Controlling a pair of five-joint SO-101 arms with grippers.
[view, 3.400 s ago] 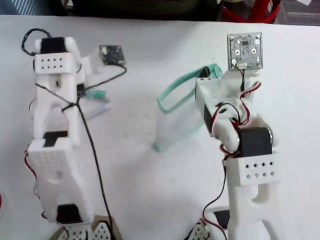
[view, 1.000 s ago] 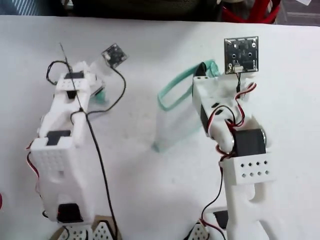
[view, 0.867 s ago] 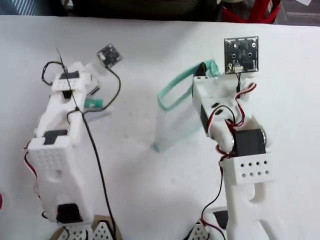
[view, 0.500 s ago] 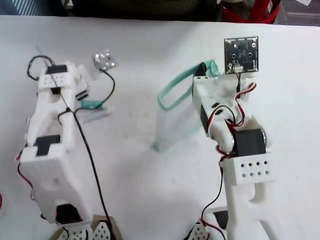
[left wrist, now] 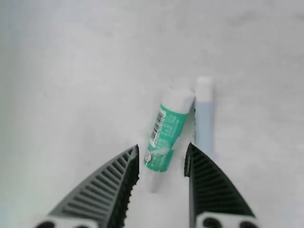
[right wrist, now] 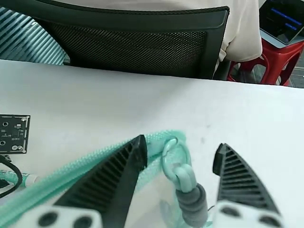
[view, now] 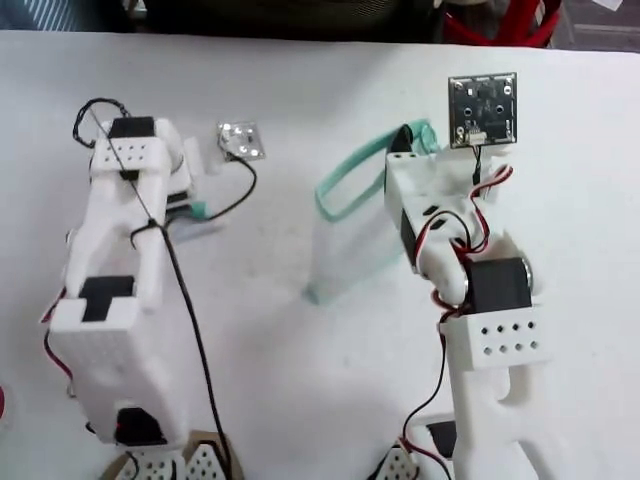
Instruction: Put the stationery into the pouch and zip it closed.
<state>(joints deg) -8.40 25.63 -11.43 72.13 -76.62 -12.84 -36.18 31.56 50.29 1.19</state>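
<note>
White table (view: 300, 90), seen from above. On it lie a clear pouch (view: 345, 255) with a teal zipper, its mouth open in a loop, and, well apart to one side, a green glue stick (left wrist: 167, 133) with a white cap, just beside a pale blue stick (left wrist: 203, 118).

High view: fixed overhead, looking down on the table (view: 300, 380) and both arms. Left wrist view: close, facing steeply down past the left hand (left wrist: 161, 149). It shares the glue stick (left wrist: 166, 130) at the fingertips with the high view. Right wrist view: low, facing forward past the right hand (right wrist: 180, 145) toward a chair (right wrist: 133, 47). It shares the pouch (right wrist: 85, 166) zipper with the high view.
</note>
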